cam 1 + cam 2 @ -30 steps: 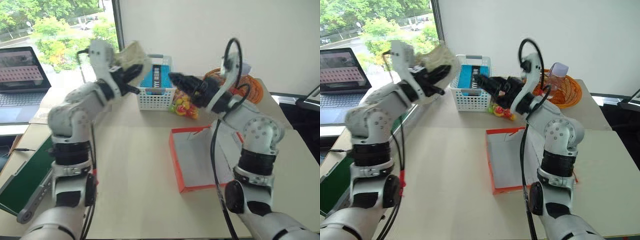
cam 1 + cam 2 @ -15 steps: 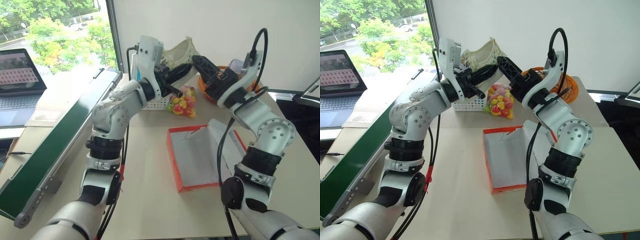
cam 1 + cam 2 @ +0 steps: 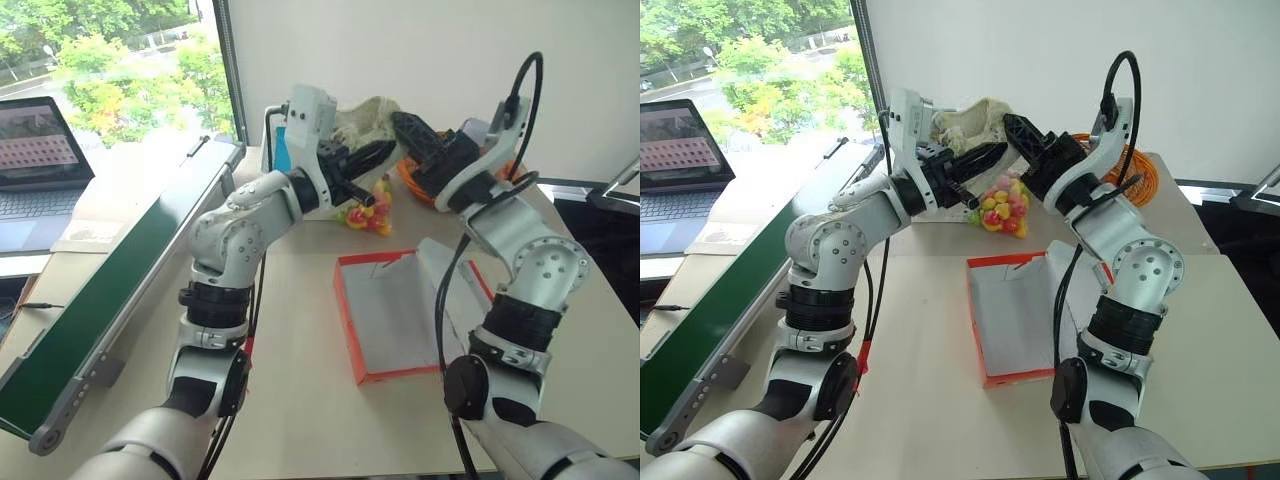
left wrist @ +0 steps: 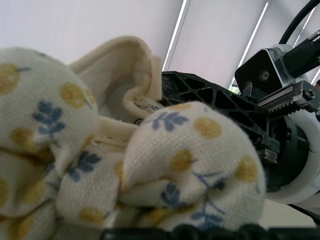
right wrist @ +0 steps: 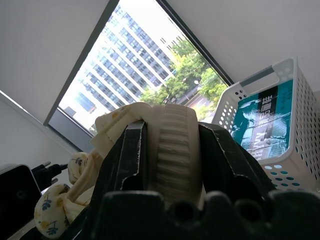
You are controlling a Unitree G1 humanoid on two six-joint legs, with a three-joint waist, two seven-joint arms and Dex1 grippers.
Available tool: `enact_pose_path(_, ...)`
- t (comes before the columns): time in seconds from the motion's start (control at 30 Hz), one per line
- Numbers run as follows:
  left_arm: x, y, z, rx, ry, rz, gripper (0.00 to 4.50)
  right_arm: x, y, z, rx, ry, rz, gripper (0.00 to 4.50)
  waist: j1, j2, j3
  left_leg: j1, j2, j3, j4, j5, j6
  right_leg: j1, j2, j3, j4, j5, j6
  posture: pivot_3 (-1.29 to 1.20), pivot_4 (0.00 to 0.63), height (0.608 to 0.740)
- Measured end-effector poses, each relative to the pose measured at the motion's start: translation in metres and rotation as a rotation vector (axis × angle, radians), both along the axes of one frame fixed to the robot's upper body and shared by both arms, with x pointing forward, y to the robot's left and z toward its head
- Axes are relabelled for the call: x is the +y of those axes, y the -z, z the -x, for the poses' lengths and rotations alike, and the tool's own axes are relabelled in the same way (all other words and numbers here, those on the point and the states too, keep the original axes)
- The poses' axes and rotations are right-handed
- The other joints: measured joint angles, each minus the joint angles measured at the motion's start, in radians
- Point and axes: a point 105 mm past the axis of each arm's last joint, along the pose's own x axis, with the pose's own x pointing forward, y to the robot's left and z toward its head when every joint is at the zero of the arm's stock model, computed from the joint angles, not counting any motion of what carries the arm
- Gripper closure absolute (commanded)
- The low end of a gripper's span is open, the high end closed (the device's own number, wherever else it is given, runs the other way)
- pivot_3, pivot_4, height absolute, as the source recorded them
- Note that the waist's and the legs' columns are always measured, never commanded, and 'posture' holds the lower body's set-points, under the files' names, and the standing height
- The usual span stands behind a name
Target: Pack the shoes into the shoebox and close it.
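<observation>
In the left eye view, both hands meet high at the top centre of the frame: the left hand (image 3: 372,158) is pinched on a cream shoe (image 3: 370,113) while the right hand (image 3: 412,128) clamps its other end, and the red-orange shoebox (image 3: 352,320) lies open on the counter (image 3: 290,400) at lower centre. The left wrist view has the shoe's floral fabric (image 4: 190,165) across the middle and lower left, with the right hand's black fingers (image 4: 210,97) behind it at centre right. In the right wrist view, the right hand's two fingers (image 5: 125,160) squeeze the shoe's ribbed pale sole (image 5: 172,150) at centre, a white basket (image 5: 265,125) at the right edge
</observation>
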Motion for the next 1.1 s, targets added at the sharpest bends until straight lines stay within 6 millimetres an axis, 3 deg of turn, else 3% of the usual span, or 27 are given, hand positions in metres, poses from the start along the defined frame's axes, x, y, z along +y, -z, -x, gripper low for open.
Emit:
enact_pose_path(0.2,0.001,0.0,0.0,0.0,-0.002,-0.003,4.5,0.0,0.0,0.0,0.0,-0.005,0.006,3.59,0.001,0.0,0.0,0.0,0.0,0.0,0.0,0.0,0.0,0.0,0.0,0.0,0.0,0.0,0.0,0.0,0.15,0.74)
enact_pose_path(0.37,0.002,0.003,0.002,0.0,0.002,-0.032,2.65,-0.003,0.0,-0.002,0.003,0.011,0.027,3.61,0.001,0.0,0.0,0.0,0.0,0.0,0.0,0.0,0.0,0.0,0.0,0.0,0.0,0.0,0.0,0.0,0.15,0.74)
enact_pose_path(0.57,0.013,0.0,0.012,-0.015,0.036,-0.08,0.46,-0.02,-0.001,-0.007,0.005,0.074,0.054,3.61,0.0,0.002,0.001,0.0,0.0,0.0,0.0,0.0,0.0,0.0,0.0,0.0,0.0,0.0,0.0,0.0,0.15,0.74)
enact_pose_path(0.67,0.023,0.0,0.023,-0.019,0.087,-0.113,0.46,-0.034,-0.002,-0.01,0.002,0.119,0.083,3.61,-0.001,0.004,0.003,0.0,0.0,0.0,0.0,0.0,0.0,0.0,0.0,0.0,0.0,0.0,0.0,0.0,0.15,0.74)
enact_pose_path(0.8,0.052,-0.011,0.041,-0.071,0.136,-0.174,0.46,-0.068,-0.007,-0.014,0.001,0.217,0.17,3.61,0.0,0.01,0.008,0.0,0.0,0.0,0.0,0.0,0.0,0.0,0.0,0.0,-0.001,0.0,0.0,0.0,0.15,0.74)
enact_pose_path(0.9,0.059,-0.013,0.049,-0.097,0.163,-0.211,0.46,-0.08,-0.017,-0.013,-0.03,0.227,0.222,3.61,0.0,0.012,0.009,0.0,0.0,0.0,-0.001,0.0,0.0,0.0,0.0,0.001,-0.001,0.0,0.0,0.0,0.15,0.74)
enact_pose_path(1.0,0.066,-0.005,0.049,-0.096,0.153,-0.259,0.46,-0.084,-0.028,-0.006,-0.067,0.194,0.337,3.61,0.001,0.012,0.009,0.0,0.0,0.001,-0.001,0.0,0.0,0.0,0.0,0.001,-0.001,0.0,0.0,0.0,0.15,0.74)
enact_pose_path(1.1,0.067,0.002,0.043,-0.1,0.12,-0.285,0.46,-0.07,-0.019,0.002,-0.039,0.051,0.506,3.61,0.001,0.011,0.009,0.0,0.0,0.001,-0.001,0.0,0.0,0.0,0.0,0.001,-0.002,0.0,0.0,0.0,0.15,0.74)
